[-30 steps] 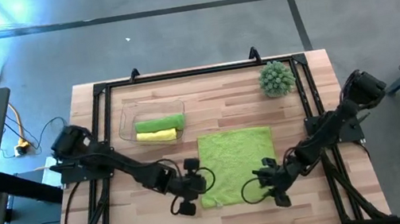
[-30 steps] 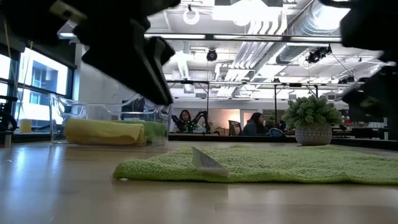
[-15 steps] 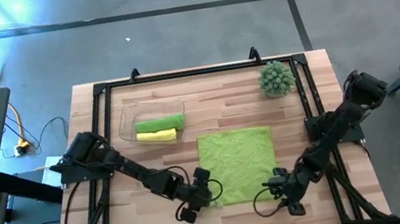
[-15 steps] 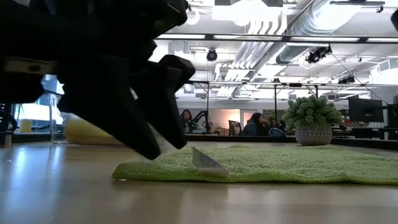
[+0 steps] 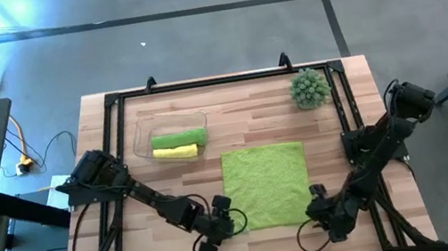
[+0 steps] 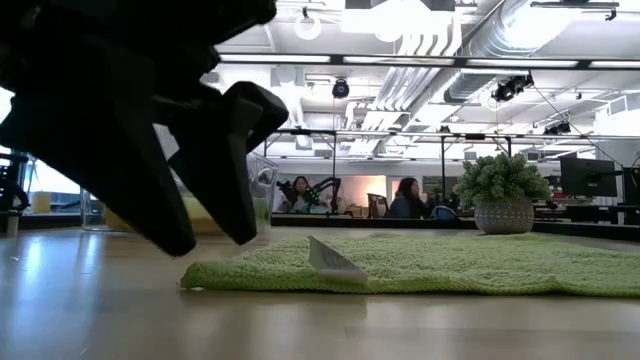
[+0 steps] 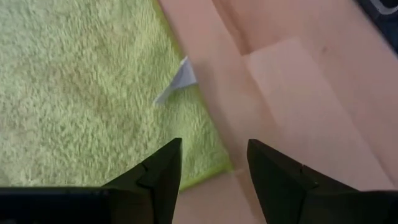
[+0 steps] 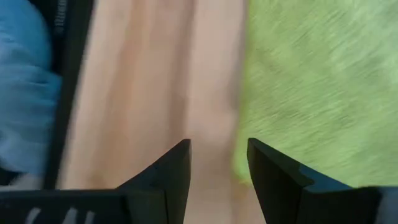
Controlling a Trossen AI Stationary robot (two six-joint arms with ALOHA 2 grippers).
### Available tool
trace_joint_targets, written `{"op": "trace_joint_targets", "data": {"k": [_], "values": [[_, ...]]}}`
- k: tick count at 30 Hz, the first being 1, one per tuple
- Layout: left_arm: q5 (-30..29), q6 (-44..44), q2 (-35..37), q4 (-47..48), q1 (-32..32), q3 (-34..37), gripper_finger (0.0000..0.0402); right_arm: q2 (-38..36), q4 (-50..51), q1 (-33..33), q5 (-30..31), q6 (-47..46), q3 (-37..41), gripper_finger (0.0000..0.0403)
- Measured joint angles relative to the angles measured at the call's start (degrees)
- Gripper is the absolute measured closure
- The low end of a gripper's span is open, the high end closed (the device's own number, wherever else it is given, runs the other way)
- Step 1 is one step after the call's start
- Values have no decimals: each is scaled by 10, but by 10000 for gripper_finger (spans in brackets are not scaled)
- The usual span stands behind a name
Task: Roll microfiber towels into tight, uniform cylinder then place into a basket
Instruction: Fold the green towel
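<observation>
A lime green microfiber towel (image 5: 267, 185) lies spread flat on the table, with a white tag (image 7: 177, 84) at its near left edge. My left gripper (image 5: 224, 223) is open over the towel's near left corner (image 7: 219, 167), its fingers on either side of it. My right gripper (image 5: 317, 210) is open at the near right corner (image 8: 241, 167). The clear basket (image 5: 140, 131) at the far left holds a green roll (image 5: 179, 138) and a yellow roll (image 5: 175, 152). In the low view my left gripper (image 6: 215, 240) hangs just above the wood.
A spiky green ball plant in a pot (image 5: 309, 88) stands at the far right corner. A black frame (image 5: 199, 83) runs around the tabletop. Bare wood lies between the basket and the plant and along the near edge.
My left gripper has come down and toward the near edge, to the towel's near left corner, and has opened. My right gripper has swung toward the near right, out to the towel's near right corner. The towel has not moved.
</observation>
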State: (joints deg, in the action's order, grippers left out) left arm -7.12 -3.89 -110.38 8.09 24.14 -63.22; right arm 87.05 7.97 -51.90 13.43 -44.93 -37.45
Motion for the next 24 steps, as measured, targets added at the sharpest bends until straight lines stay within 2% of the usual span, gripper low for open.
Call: {"op": "trace_joint_targets", "data": {"k": [3, 6, 12, 19, 24], "values": [[-3, 23, -5, 11, 1, 0, 230, 0, 7, -10, 37, 62, 0, 254], [-18, 66, -5, 16, 3, 0, 230, 0, 9, -17, 42, 102, 0, 254], [-27, 125, -7, 17, 5, 0, 230, 0, 50, -27, 42, 109, 0, 254], [-5, 127, -27, 4, 4, -2, 230, 0, 81, -28, 42, 109, 0, 254], [-3, 68, -39, 0, 4, -2, 234, 0, 89, -28, 44, 109, 0, 254]]}}
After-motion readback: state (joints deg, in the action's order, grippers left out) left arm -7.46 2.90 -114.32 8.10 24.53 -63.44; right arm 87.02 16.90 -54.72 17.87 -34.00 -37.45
